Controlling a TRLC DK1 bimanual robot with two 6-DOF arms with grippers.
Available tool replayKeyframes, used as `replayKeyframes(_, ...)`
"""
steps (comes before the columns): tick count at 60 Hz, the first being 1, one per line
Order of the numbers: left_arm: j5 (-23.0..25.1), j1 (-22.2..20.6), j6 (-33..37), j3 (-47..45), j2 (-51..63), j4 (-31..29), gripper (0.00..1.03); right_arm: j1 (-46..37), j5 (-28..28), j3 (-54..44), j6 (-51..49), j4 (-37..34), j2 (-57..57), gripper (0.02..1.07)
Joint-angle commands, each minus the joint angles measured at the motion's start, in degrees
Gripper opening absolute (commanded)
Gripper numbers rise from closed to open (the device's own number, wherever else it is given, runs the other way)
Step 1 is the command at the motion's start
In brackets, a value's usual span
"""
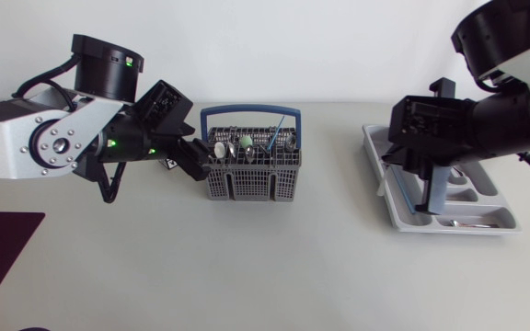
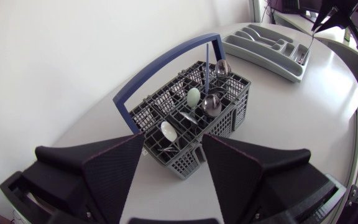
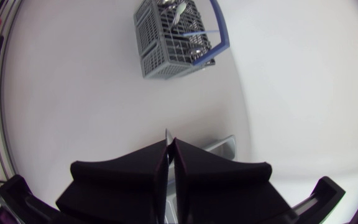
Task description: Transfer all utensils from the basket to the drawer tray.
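One utensil (image 3: 167, 140) pinched in right gripper (image 1: 431, 195) above tray (image 1: 403, 217); likely needed lowering, release. Left gripper (image 2: 174, 144) spread wide, basket (image 1: 251, 184) just ahead.

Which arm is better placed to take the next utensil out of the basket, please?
Left. The left end effector is open right at the end of the basket. The right end effector is over the drawer tray, shut on a thin utensil, so it is occupied.
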Motion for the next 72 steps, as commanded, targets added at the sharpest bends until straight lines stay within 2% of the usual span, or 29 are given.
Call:
replayKeyframes(1,0.68,-0.56,0.77,-1.69,-1.22,-0.18,0.68,-4.46,-0.24,-1.84,-10.91,-1.49,-0.21,0.08)
replayKeyframes(15,1.03,-0.82,0.86,-1.78,-1.04,-0.18,0.68,-18.26,0.55,-4.12,-31.03,-1.58,4.01,0.08)
replayKeyframes(28,0.94,-1.53,0.86,-1.51,-0.69,-0.18,0.68,-23.97,7.14,-8.43,-43.42,3.78,8.32,0.08)
replayKeyframes(42,0.94,-1.7,0.86,-1.78,-0.69,-0.27,0.68,-28.1,13.82,-8.52,-50.46,7.82,15.96,0.08)
replayKeyframes(50,0.94,-2.05,0.86,-1.6,-0.69,-0.36,0.68,-29.25,17.51,-8.78,-53.36,12.66,20.53,0.08)
replayKeyframes(58,0.94,-2.32,0.86,-1.34,-0.69,-0.71,0.67,-30.74,18.12,-8.87,-56.43,17.32,23.96,0.08)
replayKeyframes(61,0.94,-2.32,0.86,-1.25,-0.6,-0.88,0.67,-31.0,18.04,-8.7,-56.61,19.25,25.28,0.16)
replayKeyframes(66,0.94,-2.32,0.86,-1.25,-0.6,-0.88,0.68,-31.27,17.51,-9.22,-56.96,23.73,26.6,0.36)
replayKeyframes(72,0.94,-2.32,1.03,-1.34,-0.69,-0.97,0.68,-31.36,17.16,-9.31,-56.7,25.14,27.21,0.39)
